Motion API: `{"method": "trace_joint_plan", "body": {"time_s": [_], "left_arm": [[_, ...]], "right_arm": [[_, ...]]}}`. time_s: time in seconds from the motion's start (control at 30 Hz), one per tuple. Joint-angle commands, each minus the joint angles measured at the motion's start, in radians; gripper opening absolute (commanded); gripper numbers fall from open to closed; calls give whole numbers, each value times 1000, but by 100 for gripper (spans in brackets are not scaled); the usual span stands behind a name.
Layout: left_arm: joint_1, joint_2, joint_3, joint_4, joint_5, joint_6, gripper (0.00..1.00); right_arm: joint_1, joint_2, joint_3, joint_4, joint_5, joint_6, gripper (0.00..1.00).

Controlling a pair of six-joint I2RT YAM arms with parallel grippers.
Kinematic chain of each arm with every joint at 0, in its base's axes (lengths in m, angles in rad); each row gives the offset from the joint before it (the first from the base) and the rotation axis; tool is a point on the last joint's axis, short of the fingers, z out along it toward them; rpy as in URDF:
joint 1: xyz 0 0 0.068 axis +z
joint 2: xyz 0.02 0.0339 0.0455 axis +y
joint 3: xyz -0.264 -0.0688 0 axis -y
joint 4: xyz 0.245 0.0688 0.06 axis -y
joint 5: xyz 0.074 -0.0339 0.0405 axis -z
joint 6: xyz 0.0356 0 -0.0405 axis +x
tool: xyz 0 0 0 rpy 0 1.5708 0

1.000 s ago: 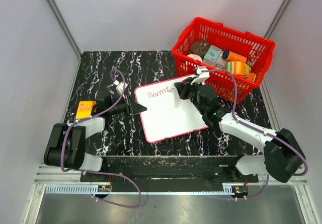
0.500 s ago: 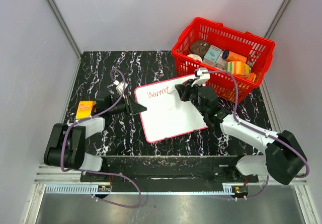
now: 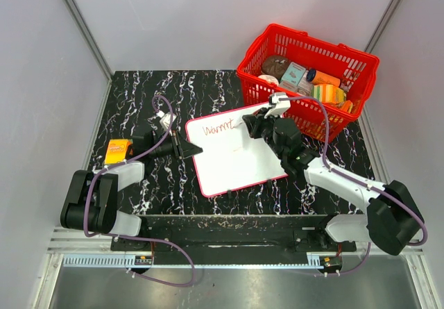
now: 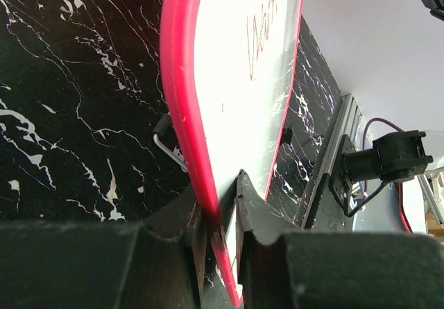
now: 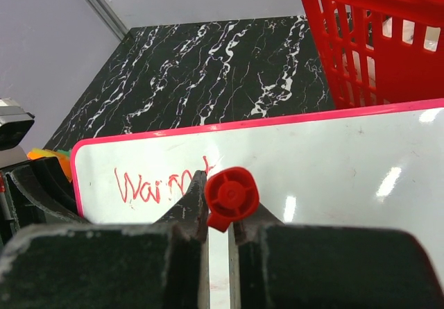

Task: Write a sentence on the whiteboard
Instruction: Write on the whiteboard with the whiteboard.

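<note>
At the left, my left gripper (image 3: 187, 147) is clamped on the left edge of the whiteboard (image 3: 236, 163), which lies in the middle of the black table (image 3: 139, 94). The sentence (image 3: 217, 127), in red, reads only "Warmt" near the far edge. My right gripper (image 3: 251, 124) is closed around a red marker (image 5: 231, 196) over the board, near the red basket (image 3: 326, 41).

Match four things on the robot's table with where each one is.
Things
1. flat white whiteboard with red frame
2. red plastic mesh basket
3. small orange packet
4. red-capped marker

Places
A. held between the right arm's fingers
B. far right corner of the black marble table
C. edge pinched between the left arm's fingers
D. lying at the table's left side

Pairs: 1-C, 2-B, 3-D, 4-A
</note>
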Motion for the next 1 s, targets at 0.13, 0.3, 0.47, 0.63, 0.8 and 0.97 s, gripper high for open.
{"method": "trace_joint_plan", "body": {"time_s": [0.13, 0.3, 0.47, 0.63, 0.8, 0.97], "left_arm": [[-20, 7, 5, -12, -128, 181, 0], [-20, 7, 5, -10, -130, 181, 0], [-20, 7, 7, -10, -128, 182, 0], [-20, 7, 7, -10, -127, 181, 0], [-20, 7, 7, -12, -128, 181, 0], [-20, 7, 5, -12, -128, 182, 0]], "right_arm": [[-14, -15, 97, 32, 65, -72, 0], [-23, 4, 126, 35, 74, -86, 0], [-31, 28, 146, 34, 71, -87, 0], [-37, 57, 155, 27, 49, -80, 0], [-37, 65, 146, 18, 42, -74, 0], [-37, 51, 120, 12, 39, -66, 0]]}}
